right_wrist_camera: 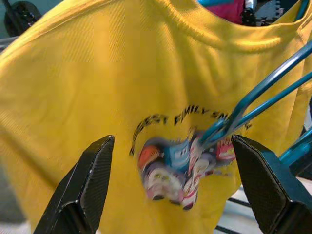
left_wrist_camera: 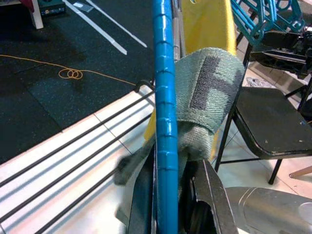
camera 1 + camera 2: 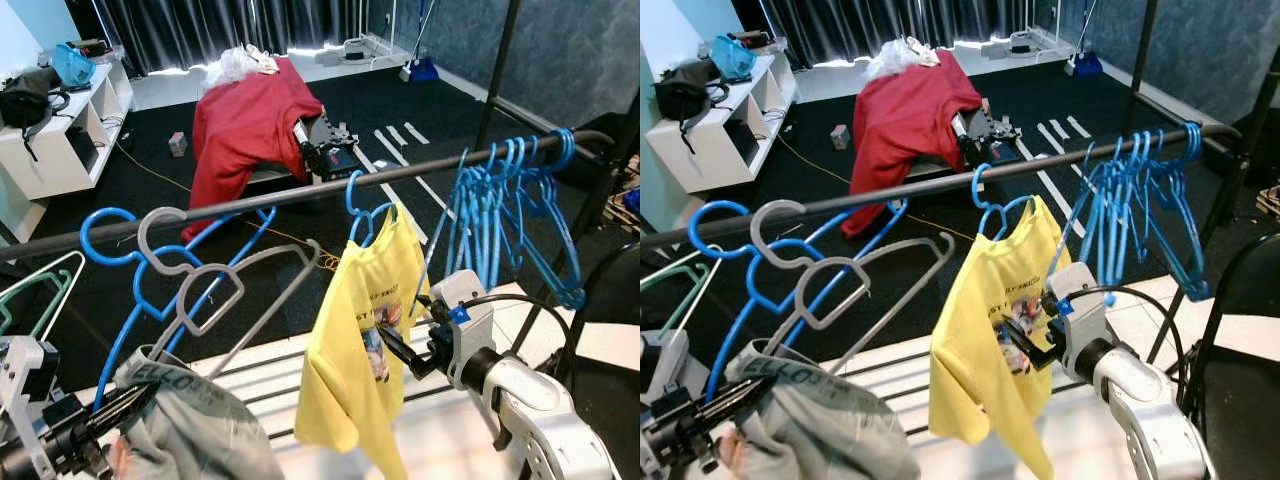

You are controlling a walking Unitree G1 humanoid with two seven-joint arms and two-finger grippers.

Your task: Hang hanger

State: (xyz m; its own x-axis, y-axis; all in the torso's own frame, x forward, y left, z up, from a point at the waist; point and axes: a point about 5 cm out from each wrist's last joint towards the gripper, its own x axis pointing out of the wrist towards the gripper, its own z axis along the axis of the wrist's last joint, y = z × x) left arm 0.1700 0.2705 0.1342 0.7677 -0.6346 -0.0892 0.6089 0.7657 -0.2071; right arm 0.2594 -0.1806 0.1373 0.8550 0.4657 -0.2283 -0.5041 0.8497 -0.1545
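1. grey-green fabric (image 3: 195,420) sits bunched at the near left edge on a grey hanger; the head views cut off its lower part, so what garment it is stays unclear.
2. the left gripper (image 2: 170,195) has its black fingers clamped on folds of the grey-green cloth pressed between them. the left wrist view shows this grip close up, while in the head views the fingers are half buried under the fabric.
3. the hanger's grey hook loops at the dark rail (image 3: 280,197), but whether it rests its weight on the rail cannot be told.
4. a blue hanger hangs just beside it, and a pale green hanger (image 3: 40,290) is cut off by the left edge.
5. the right gripper (image 1: 170,180) holds its fingers wide apart, facing the print on a yellow t-shirt (image 3: 360,340) without touching it. the right wrist view blurs the print; the lettering is only partly readable.
6. the t-shirt's own blue hook sits over the rail, and a cluster of blue hangers (image 3: 520,200) hangs further along to the right.
7. well behind, a red cloth (image 3: 245,125) drapes over something hidden, and a white shelf (image 3: 60,140) stands at the far left.
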